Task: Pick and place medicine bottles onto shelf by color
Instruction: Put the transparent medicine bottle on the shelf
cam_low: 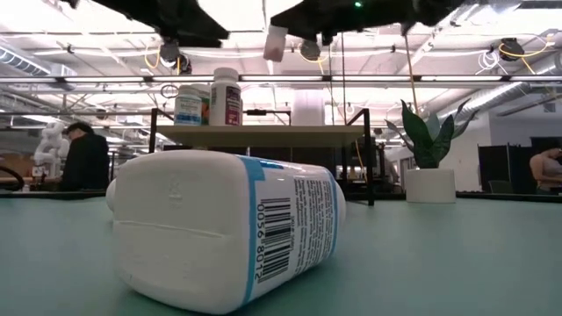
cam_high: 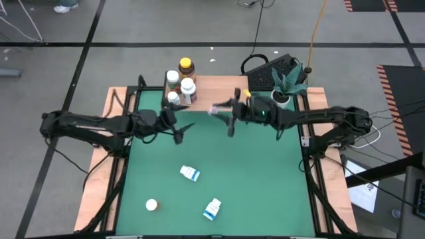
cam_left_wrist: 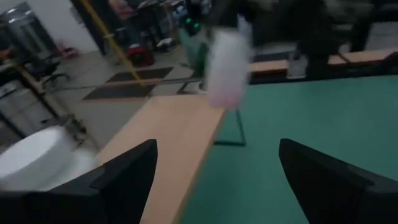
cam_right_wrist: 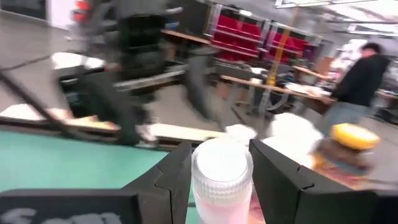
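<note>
A: From above, the right tool (cam_high: 222, 109) pinched a pink-white bottle (cam_high: 216, 109) above the shelf (cam_high: 219, 86); the risk was knocking the bottles (cam_high: 180, 83) at its left end.

B: Right wrist: bottle (cam_right_wrist: 221, 180) upright between the fingers (cam_right_wrist: 283, 177); left wrist: left tool (cam_left_wrist: 214, 177) spread, empty.

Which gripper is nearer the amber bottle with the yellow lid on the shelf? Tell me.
Left. The left gripper, open, hovers near the shelf's front edge, below the amber bottle. The right gripper, holding a pink bottle, is farther along the shelf.
</note>
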### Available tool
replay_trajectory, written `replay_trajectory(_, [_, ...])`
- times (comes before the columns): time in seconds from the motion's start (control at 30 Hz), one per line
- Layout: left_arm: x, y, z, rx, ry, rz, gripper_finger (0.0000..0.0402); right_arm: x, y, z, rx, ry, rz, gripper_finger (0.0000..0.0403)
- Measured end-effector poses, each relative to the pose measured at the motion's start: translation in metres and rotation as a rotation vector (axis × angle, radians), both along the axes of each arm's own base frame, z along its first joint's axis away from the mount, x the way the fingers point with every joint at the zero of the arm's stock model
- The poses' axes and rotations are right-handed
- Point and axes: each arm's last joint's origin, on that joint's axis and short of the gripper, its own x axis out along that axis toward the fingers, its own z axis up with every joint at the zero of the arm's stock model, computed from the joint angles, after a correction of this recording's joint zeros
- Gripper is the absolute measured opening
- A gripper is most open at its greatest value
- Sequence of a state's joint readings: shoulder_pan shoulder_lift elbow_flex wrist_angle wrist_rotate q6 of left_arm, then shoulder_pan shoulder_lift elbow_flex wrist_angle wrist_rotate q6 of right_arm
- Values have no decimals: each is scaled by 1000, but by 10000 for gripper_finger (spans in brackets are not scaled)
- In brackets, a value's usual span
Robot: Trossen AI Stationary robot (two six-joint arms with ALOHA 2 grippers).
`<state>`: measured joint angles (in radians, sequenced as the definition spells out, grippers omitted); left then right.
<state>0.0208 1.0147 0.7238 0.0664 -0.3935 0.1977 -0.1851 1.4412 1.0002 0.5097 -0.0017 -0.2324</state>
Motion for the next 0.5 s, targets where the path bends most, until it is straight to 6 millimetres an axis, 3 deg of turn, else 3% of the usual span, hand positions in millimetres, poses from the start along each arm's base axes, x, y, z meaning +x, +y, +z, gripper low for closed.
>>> replay_trajectory(0.13, [-26,2,14,-4,-33,68,332,7,-37,25,-10,33,-103,135])
replay_trajectory(0.23, [-42,2,22,-7,-62,95,321,11,-69,30,17,17,-183,135])
replay_trajectory(0.33, [-55,2,27,-5,-76,100,309,14,-100,22,72,0,-218,135])
replay_trajectory(0.5, [-67,2,30,3,-81,109,294,28,-146,-13,214,31,-212,135])
